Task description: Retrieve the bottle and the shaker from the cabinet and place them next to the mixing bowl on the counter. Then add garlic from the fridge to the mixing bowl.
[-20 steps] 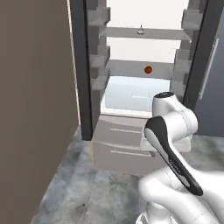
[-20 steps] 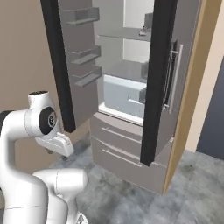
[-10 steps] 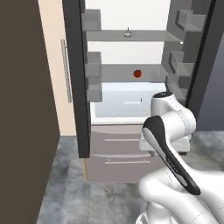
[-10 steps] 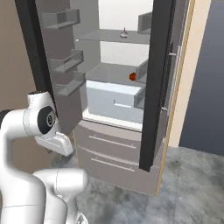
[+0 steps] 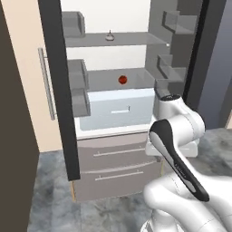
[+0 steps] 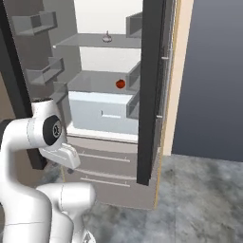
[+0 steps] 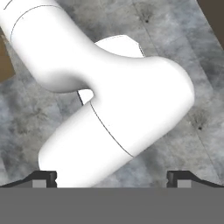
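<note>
The fridge is cut off at the top edge. On its upper shelf, a small pale item is too small to identify.

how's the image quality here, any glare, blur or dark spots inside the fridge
Left base view: even, flat rendered light, no glare; the fridge interior is bright, the small red item on its shelf soft-edged. Right base view: the same flat light; the dark door edge reads nearly black, and the tiny thing on the top shelf is too small to identify. Hand view: sharp, with soft shading on the grey floor.
</note>
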Controlling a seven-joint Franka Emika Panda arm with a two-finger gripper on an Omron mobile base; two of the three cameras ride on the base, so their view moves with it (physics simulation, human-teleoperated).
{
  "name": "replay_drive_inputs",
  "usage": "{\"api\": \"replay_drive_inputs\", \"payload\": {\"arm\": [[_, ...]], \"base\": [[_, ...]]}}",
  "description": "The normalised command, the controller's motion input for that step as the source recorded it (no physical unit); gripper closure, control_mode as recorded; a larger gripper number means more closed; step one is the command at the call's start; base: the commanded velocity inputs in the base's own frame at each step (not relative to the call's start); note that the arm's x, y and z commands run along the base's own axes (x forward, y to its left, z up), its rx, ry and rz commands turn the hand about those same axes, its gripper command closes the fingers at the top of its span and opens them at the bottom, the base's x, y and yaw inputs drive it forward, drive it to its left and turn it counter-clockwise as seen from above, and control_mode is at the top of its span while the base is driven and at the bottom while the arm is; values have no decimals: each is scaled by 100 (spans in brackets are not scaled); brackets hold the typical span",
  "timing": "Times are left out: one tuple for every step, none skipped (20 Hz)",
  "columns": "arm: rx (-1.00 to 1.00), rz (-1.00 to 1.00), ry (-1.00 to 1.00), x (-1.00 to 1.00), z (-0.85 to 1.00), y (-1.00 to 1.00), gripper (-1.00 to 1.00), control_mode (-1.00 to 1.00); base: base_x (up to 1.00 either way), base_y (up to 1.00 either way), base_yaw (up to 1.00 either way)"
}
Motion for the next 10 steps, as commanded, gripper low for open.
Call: {"api": "replay_drive_inputs", "payload": {"arm": [[0,0,0,0,0,0,-100,100],[0,0,0,0,0,0,-100,100],[0,0,0,0,0,0,-100,100],[0,0,0,0,0,0,-100,100],[0,0,0,0,0,0,-100,100],[0,0,0,0,0,0,-100,100],[0,0,0,0,0,0,-100,100],[0,0,0,0,0,0,-100,100],[0,0,0,0,0,0,-100,100],[0,0,0,0,0,0,-100,100]], "base": [[44,5,-1],[64,0,0],[67,0,0],[58,7,0],[60,9,0],[78,0,0],[79,0,3],[74,0,2],[70,0,0],[67,0,0]]}}
